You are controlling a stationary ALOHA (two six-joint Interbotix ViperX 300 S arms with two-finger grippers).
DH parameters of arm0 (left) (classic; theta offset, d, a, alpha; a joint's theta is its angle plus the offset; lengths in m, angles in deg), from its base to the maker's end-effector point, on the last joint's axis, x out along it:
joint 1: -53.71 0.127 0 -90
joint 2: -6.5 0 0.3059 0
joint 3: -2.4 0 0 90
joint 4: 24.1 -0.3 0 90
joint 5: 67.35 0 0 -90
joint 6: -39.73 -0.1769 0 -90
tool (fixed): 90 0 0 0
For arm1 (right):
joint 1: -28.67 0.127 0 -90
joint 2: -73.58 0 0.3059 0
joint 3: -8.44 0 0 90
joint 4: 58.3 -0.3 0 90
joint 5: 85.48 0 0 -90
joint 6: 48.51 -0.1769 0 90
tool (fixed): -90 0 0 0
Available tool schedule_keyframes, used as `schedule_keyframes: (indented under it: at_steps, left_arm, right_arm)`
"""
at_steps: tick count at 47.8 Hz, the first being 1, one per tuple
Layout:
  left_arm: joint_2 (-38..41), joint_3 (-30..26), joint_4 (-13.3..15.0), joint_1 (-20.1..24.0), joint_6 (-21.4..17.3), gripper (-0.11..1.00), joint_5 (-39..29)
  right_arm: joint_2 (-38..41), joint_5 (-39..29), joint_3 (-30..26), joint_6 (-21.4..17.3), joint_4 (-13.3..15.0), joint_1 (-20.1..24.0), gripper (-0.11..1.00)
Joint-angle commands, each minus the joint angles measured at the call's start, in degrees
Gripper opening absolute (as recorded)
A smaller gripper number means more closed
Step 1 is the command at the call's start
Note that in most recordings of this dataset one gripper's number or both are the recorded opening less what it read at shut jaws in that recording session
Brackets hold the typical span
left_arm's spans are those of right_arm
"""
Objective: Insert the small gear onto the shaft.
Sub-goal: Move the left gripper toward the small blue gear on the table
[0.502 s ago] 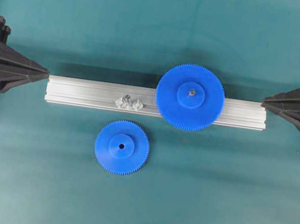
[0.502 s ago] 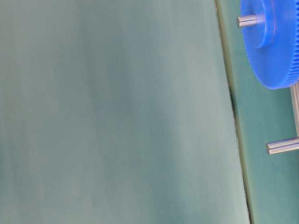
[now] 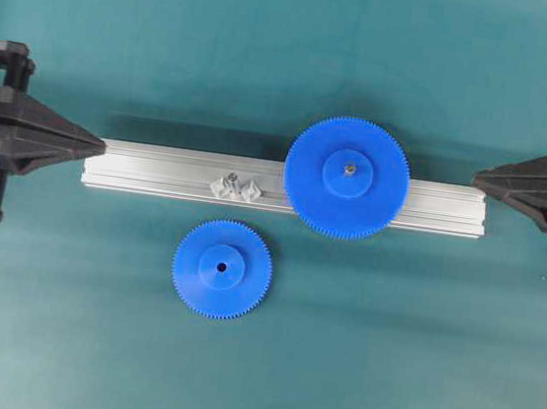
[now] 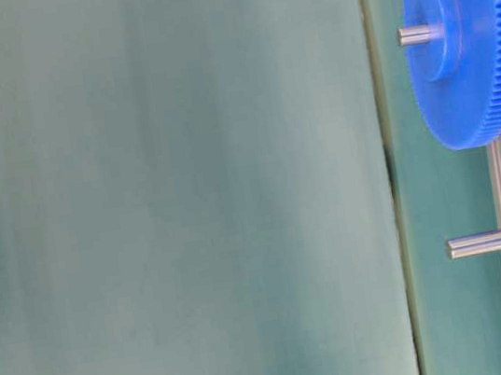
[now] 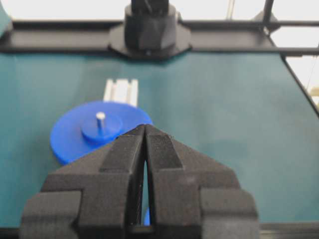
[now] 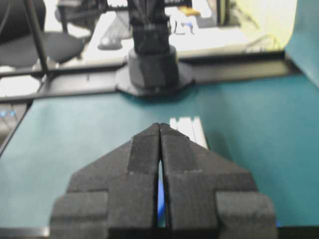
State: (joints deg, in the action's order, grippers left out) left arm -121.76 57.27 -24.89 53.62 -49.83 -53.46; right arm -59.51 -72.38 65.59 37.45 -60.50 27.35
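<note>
Fingers of the left gripper (image 3: 100, 145) are being kept pressed together with nothing between them, the closed tip being pointed at the left end of the aluminium rail (image 3: 157, 170) and held just at that end in the overhead view. In the left wrist view the same closed fingers (image 5: 124, 154) are being seen from behind, with the large gear (image 5: 94, 132) and its upright grey pin lying beyond them. The right gripper (image 3: 477, 177) is likewise being held clenched on nothing, its tip being pointed at the right end of the rail, close to that end; in the right wrist view its fingers (image 6: 144, 149) are being shown pressed together with only a thin slit between them. The large gear (image 3: 347, 178) is being carried on the rail, right of its middle. The shaft (image 3: 231, 175) is being held upright on the rail, left of the large gear, between small shiny mounting pieces; in the table-level view it (image 4: 490, 241) is being shown bare. The small gear (image 3: 222, 268) is being left flat on the green table (image 3: 84, 341), in front of the rail, just below the shaft and apart from it, hub facing up.
</note>
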Motion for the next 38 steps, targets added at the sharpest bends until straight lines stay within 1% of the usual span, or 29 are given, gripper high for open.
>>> schedule_keyframes:
  at_steps: [1,7,21,29,38]
  left_arm:
    - [1.3,-2.9,-0.2,-0.5,0.0,-0.01,-2.9]
    - [3.0,-5.0,-0.2,-1.2,-0.1,-0.01,-8.0]
    - [4.4,-8.3,-0.2,-2.4,0.1,-0.01,-20.3]
    - [7.0,-10.6,-0.2,-3.5,0.3,-0.01,-22.5]
    - [14.5,-12.7,-0.2,-5.4,1.8,-0.01,-24.5]
  right_arm:
    - [1.4,-2.7,-1.2,-0.6,-0.1,-0.4,0.00]
    - [2.8,-6.5,-1.8,-0.8,-0.1,-1.0,0.00]
    - [5.5,-12.1,-2.6,-0.8,-0.1,-1.6,0.00]
    - [6.7,-12.7,-3.1,-0.8,-0.1,-2.2,0.00]
    - [7.6,-12.9,-3.5,-0.8,-0.1,-2.3,0.00]
